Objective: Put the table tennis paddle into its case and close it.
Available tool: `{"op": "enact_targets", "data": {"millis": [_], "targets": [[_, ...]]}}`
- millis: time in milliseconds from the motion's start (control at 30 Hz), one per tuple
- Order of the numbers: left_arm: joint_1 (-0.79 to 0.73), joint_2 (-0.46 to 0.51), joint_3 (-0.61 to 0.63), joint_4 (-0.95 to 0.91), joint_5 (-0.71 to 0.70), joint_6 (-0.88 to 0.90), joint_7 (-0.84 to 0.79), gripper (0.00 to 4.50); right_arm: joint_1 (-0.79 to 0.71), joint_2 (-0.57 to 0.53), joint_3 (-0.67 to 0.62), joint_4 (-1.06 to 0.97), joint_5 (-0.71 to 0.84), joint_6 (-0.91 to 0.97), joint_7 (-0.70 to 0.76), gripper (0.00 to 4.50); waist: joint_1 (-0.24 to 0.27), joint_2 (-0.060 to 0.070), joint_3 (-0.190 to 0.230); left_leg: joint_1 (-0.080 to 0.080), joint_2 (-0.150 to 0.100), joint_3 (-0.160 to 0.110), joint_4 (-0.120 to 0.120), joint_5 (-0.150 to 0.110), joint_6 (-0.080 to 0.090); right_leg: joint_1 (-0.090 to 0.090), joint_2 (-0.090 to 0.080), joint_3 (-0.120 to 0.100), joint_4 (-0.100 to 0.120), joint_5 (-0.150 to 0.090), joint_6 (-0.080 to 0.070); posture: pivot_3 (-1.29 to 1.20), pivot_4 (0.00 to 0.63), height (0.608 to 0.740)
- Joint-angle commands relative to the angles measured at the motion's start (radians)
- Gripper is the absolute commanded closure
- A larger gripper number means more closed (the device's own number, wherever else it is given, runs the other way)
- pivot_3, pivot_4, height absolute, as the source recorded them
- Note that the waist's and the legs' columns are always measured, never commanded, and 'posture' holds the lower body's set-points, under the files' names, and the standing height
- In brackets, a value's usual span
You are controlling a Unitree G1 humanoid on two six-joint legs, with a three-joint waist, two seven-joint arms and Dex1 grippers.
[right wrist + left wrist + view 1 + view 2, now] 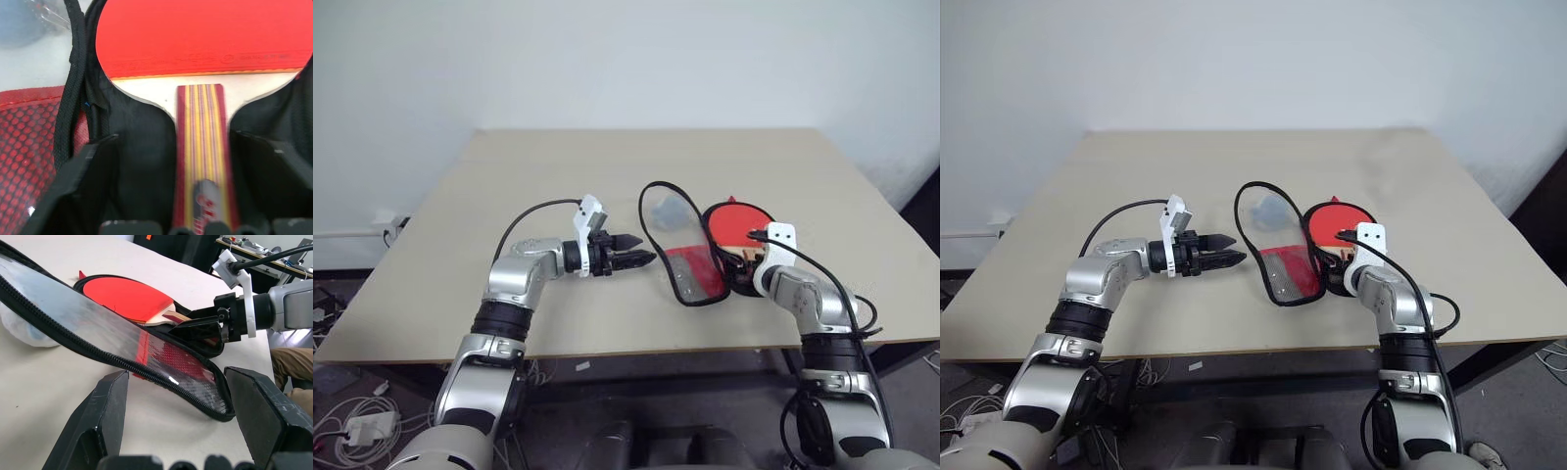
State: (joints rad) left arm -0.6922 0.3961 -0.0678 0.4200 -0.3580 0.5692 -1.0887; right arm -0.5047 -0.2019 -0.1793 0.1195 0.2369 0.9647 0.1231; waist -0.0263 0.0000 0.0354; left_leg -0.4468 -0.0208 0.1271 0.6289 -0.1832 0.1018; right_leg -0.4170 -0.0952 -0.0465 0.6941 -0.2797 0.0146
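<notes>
One paddle [736, 221] lies inside the open case [690, 279], near the middle of the table [607, 176]. It has a round red rubber face and a handle striped red and yellow along its length, with a pale wood shoulder where face meets handle. The case's black-lined lower half holds it; the lid, with a shiny clear panel, red mesh and black zipper edging, stands tilted open at the paddle's 9 o'clock. One pale bluish soft lump [668, 210] sits behind the lid, at about 10 o'clock from the paddle.

There are two grippers. The right gripper [195, 196] is over the handle end, at the paddle's 6 o'clock; its fingers [83, 186] are spread wide on either side of the handle, clear of it. The left gripper [641, 259] hovers at the case's 9 o'clock, jaws apart and empty, pointing at the lid.
</notes>
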Motion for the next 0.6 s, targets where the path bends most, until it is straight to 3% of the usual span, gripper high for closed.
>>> {"op": "enact_targets", "data": {"millis": [33, 167, 300, 433, 600], "targets": [[-0.047, 0.044, 0.036, -0.020, -0.020, 0.018, -0.018, 1.15, -0.018, -0.018, -0.057, -0.168, 0.062, -0.054, 0.039, 0.04, -0.001, 0.000, 0.000, 0.000, 0.000, 0.000, 0.000, 0.000, 0.000, 0.000, 0.000, 0.000, 0.000, 0.000, 0.000, 0.00, 0.000, 0.701], [-0.069, 0.149, 0.034, 0.044, 0.009, -0.012, -0.080, 1.15, -0.018, -0.046, -0.109, -0.308, 0.120, -0.087, 0.072, 0.04, -0.003, 0.000, 0.000, 0.000, 0.001, 0.000, 0.000, 0.000, 0.000, -0.001, 0.001, 0.001, 0.000, 0.000, 0.000, 0.00, 0.000, 0.701], [-0.098, 0.192, -0.011, 0.122, 0.060, -0.072, -0.129, 1.15, -0.008, -0.069, -0.107, -0.352, 0.138, -0.109, 0.088, 0.04, -0.006, 0.000, 0.000, 0.000, 0.001, -0.001, 0.000, 0.000, 0.000, -0.001, 0.000, 0.000, 0.000, 0.000, 0.000, 0.00, 0.000, 0.701], [-0.140, 0.137, -0.106, 0.253, 0.186, -0.192, -0.095, 1.15, -0.026, -0.051, -0.138, -0.342, 0.147, -0.154, 0.060, 0.04, 0.005, 0.000, 0.000, 0.000, -0.001, 0.000, 0.000, 0.000, 0.000, -0.001, -0.004, -0.001, 0.000, 0.000, 0.000, 0.00, 0.000, 0.701], [-0.218, -0.032, -0.152, 0.379, 0.252, -0.309, -0.063, 1.15, -0.040, -0.043, -0.153, -0.327, 0.140, -0.201, 0.015, 0.04, 0.009, -0.001, 0.000, -0.002, -0.005, 0.000, 0.000, 0.000, 0.000, -0.001, -0.008, -0.002, 0.000, 0.001, -0.001, 0.00, 0.000, 0.701]]}}
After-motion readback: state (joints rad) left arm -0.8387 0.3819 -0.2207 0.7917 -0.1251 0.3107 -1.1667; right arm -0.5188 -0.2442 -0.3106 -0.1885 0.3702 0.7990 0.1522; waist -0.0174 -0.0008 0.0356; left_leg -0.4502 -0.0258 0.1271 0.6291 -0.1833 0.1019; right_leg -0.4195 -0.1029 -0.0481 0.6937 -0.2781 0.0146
